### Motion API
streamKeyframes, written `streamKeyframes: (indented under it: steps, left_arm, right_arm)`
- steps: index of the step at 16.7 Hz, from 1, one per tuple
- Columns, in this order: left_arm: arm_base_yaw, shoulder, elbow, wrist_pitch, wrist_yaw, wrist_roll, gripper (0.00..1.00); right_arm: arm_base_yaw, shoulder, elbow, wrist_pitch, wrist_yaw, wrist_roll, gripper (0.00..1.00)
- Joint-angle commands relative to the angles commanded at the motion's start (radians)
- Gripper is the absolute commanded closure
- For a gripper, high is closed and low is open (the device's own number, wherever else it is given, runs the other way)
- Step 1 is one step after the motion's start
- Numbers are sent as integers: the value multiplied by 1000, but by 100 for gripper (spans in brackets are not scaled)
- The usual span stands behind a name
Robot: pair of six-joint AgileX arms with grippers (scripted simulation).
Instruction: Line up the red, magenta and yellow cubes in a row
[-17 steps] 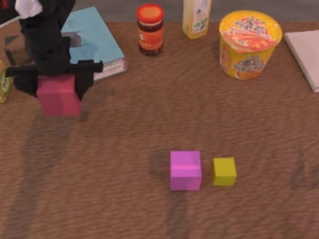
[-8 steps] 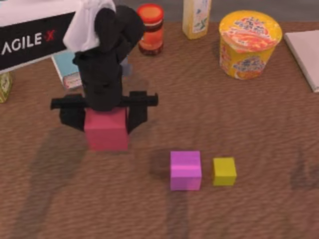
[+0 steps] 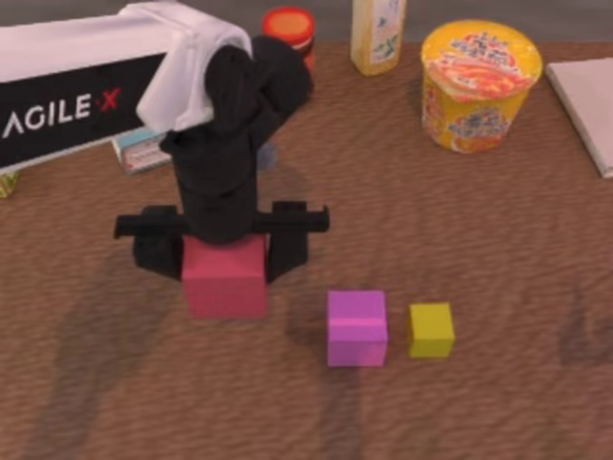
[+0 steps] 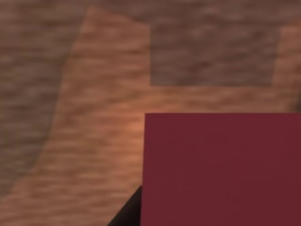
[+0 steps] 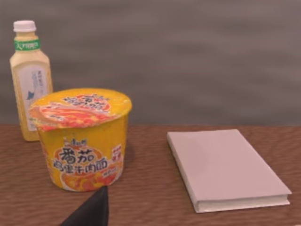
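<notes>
1. Your left hand [image 3: 222, 251] is clenched on the red cube [image 3: 225, 276], 1 finger on each side of it. It sits left of the magenta cube [image 3: 356, 328], a little farther back than the pair and apart from it.
2. The magenta cube rests on the desk [image 3: 479, 240] with the yellow cube [image 3: 431, 330] just to its right, a narrow gap between them. Those 2 look placed; red is the last of the 3.
3. In the left wrist view the red cube [image 4: 221, 169] fills much of the frame with bare desk [image 4: 103, 117] beyond it. You cannot tell from these views whether it is already touching down.
4. Risk 1: red is the widest cube, so sliding it right along the desk could knock magenta into yellow and spoil the spacing. Lower it with a gap.
5. Risk 2: red sits farther back than the other 2, so releasing here would likely leave a kinked row. Bring it nearer first.
6. Risk 3: if you let go while it hangs above the desk, it may bounce or twist.
7. Risk 4: the arm hides the red jar [image 3: 287, 24] and blue book [image 3: 144, 153] behind it; a careless retreat could clip them.
8. The right arm is parked out of the top view; its wrist camera faces the noodle cup [image 5: 82, 139], bottle [image 5: 30, 80] and white book [image 5: 223, 167]. I cannot tell its hand's state.
</notes>
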Motion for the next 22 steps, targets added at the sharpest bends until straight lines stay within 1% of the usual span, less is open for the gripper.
streamKeyframes:
  steps: [2,8,13,22]
  left_arm:
    - [-1,10,-27,38,0,1,100]
    - [-3,72,-163,242,0,-2,100]
    - [-4,79,-175,257,0,-2,100]
    - [-4,79,-175,257,0,-2,32]
  right_arm:
    - [0,0,0,0,0,0,0]
    - [0,0,0,0,0,0,0]
    - [0,0,0,0,0,0,0]
    - [0,0,0,0,0,0,0]
